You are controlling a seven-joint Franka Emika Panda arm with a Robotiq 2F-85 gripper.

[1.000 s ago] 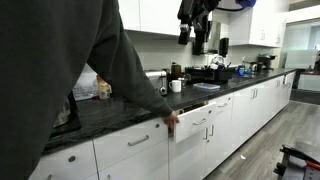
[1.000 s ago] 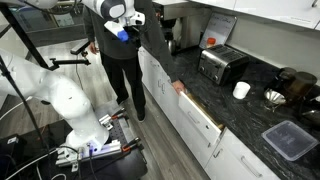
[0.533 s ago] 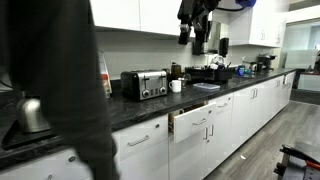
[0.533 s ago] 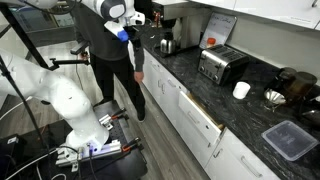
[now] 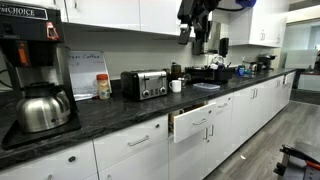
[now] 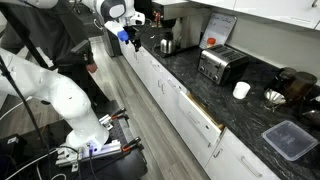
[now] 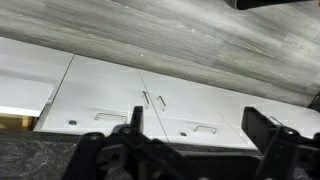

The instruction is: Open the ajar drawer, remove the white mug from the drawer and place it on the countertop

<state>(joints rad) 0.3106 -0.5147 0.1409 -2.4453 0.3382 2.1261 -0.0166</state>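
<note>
I take the toaster (image 5: 145, 84) on the countertop (image 5: 105, 113) as my marker. A plain white cup (image 5: 176, 86) with a handle stands upright just beside it. The gripper (image 5: 193, 36) hangs high above the countertop, off to the side of the toaster away from the cup, and touches nothing. In the wrist view its fingers (image 7: 135, 126) stand spread wide, with only white cabinet fronts (image 7: 110, 95) and grey floor (image 7: 180, 35) behind the gap, so the pincer is open and empty. The drawer (image 5: 196, 122) sits under the countertop, lower than the toaster and a little past its cup side. Its white front stands slightly proud of the fronts next to it, ajar, with a sliver of pale wood showing at the edge. No view lets me look inside it, so I cannot tell where the white mug lies. A coffee machine (image 5: 30, 60) with a steel pot (image 5: 45, 108) stands well apart from the toaster, on the side away from the cup.
</note>
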